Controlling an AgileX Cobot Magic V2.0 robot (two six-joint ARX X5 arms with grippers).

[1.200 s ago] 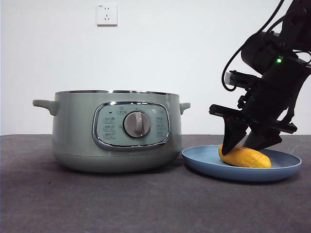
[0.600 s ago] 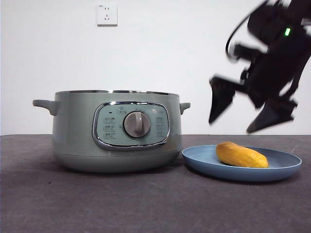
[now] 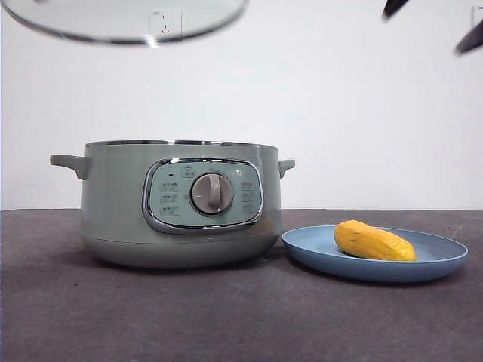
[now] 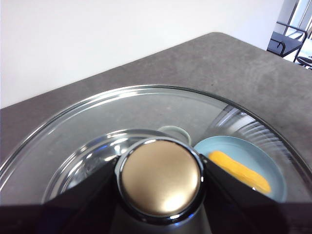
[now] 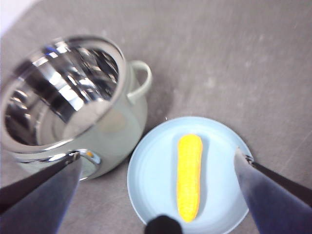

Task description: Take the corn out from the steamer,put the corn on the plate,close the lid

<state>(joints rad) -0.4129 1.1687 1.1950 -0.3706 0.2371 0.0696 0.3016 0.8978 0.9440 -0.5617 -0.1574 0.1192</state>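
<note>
The corn [image 3: 373,241] lies on the light-blue plate [image 3: 445,265], just right of the open pale-green steamer [image 3: 113,211]. My right gripper [image 5: 156,157] hangs high above the plate, open and holding nothing; in the front view only its black tips [image 3: 469,39] show at the top right corner. My left gripper [image 4: 160,184] is shut on the round knob [image 4: 161,175] of the glass, chrome-rimmed lid [image 3: 124,23], which hangs tilted in the air high above the steamer's left side. Through the lid's glass I see the plate [image 4: 229,146] and corn [image 4: 239,170].
The steamer's shiny inner bowl [image 5: 58,92] looks empty. A side handle [image 5: 141,80] juts toward the plate. A wall socket [image 3: 166,23] shows behind the lid. Dark grey table [image 3: 241,317] runs in front of the pot and plate.
My right gripper opened off the corn, rose from the plate and left toward the top right corner. The lid, held by my left gripper, has come into view at the top left.
</note>
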